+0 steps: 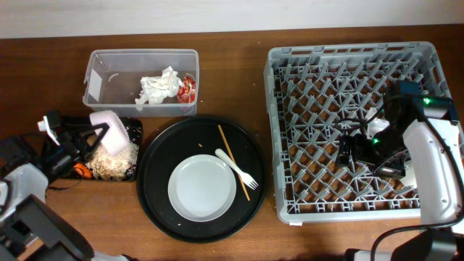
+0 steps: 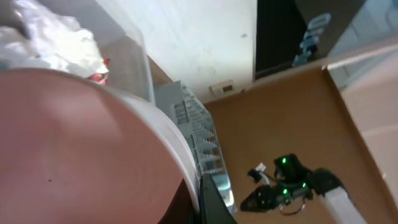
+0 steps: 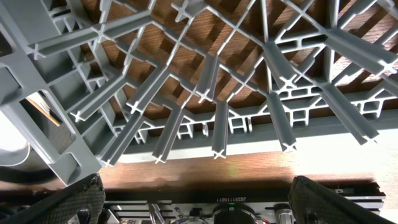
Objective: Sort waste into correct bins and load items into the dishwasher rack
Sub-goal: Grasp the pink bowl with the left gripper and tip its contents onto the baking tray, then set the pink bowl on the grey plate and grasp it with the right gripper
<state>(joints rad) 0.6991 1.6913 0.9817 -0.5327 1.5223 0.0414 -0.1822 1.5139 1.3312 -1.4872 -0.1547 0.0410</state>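
My left gripper [image 1: 98,138] holds the tipped bowl [image 1: 110,122] far left of the rack [image 1: 348,51], where my right gripper [image 1: 349,151] sits wide.

Overhead looks straight down on the table [image 1: 232,80]; both close wrist views share the rack [image 1: 348,51].

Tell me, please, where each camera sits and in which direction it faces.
Overhead: above the table, looking straight down on the dishwasher rack and round tray; both arms show, with left gripper and right gripper.
Left wrist: on the left arm, facing across the table past the held bowl toward the rack; the right arm shows far off.
Right wrist: low over the rack's grid, facing down; its fingers show at the lower corners, apart.
Shared: all three show the rack.
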